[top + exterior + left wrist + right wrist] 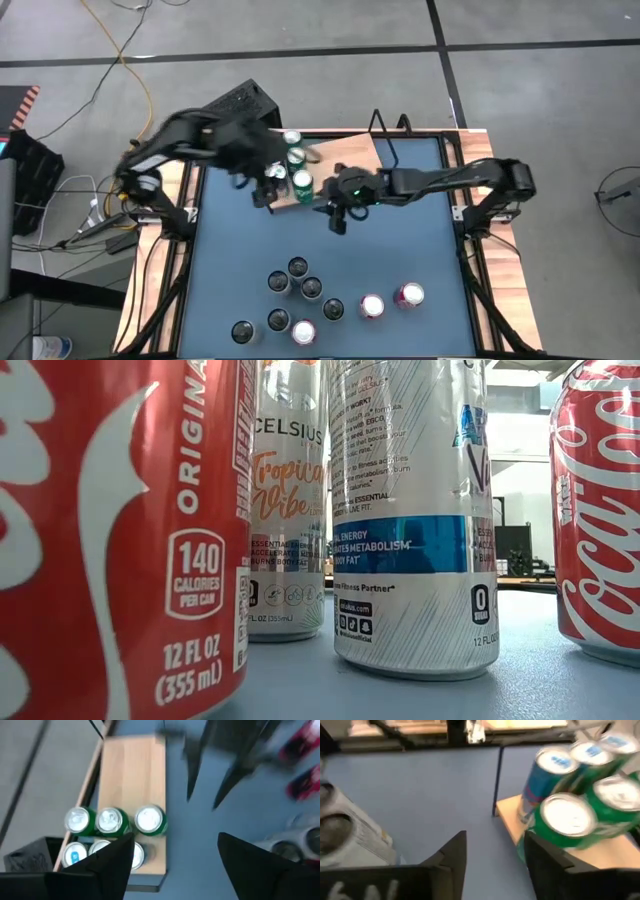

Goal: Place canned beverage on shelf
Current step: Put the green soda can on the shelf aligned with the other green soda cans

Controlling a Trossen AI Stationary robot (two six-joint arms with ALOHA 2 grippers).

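- Your left gripper [262, 188] hovers over the near left corner of the shelf [340, 160], a light-wood board at the far middle of the blue table [400, 250].
- Its two dark fingers [107, 865] stand apart with nothing between them; in the left wrist view mostly bare blue tabletop shows between them.
- Your right gripper [333, 215] sits just beside the shelf's near edge, over the blue tabletop, close to the cans.
- Its fingers [451, 857] are also parted and clamp nothing; the nearest green can [567, 822] shows just beyond one fingertip.
- On the shelf, the left wrist view shows three green cans [111, 821] standing in a row, silver tops up, touching or nearly so.
- Beside that row stand three more cans; one has a blue-marked lid [75, 854], the others are partly hidden by a finger.
- In the right wrist view a blue can [545, 780] stands upright behind the green ones.
- The rest of the shelf board is bare wood.
- At the near side of the table, well apart from both grippers, a loose cluster of cans [300, 290] stands upright.
- Two red-sided cans [392, 300] stand to the right of that cluster.
- The low view is filled by close cans: a red Coca-Cola can [120, 540], a Celsius Tropical Vibe can [288, 510], another Celsius can [410, 520] with a blue band, and a second Coca-Cola can [598, 510].
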